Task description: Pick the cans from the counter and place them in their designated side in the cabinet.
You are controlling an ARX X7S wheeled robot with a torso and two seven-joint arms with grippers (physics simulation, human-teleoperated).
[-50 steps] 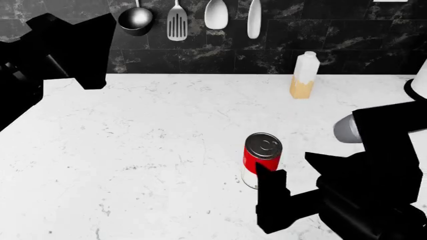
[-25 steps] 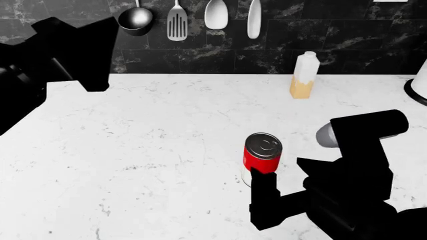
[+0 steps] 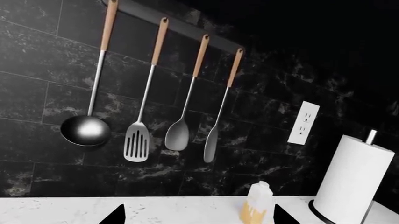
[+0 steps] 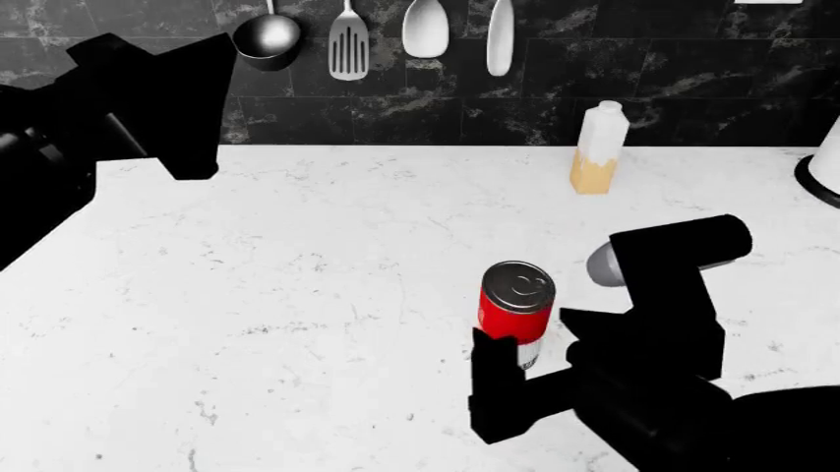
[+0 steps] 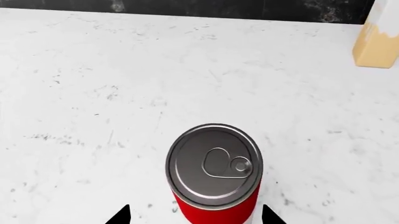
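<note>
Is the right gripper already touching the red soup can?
Apart. In the right wrist view, white counter shows between each fingertip and the soup can; the right gripper straddles it, open.

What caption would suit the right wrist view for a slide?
Right gripper open, fingers either side of the upright red soup can on the white counter.
</note>
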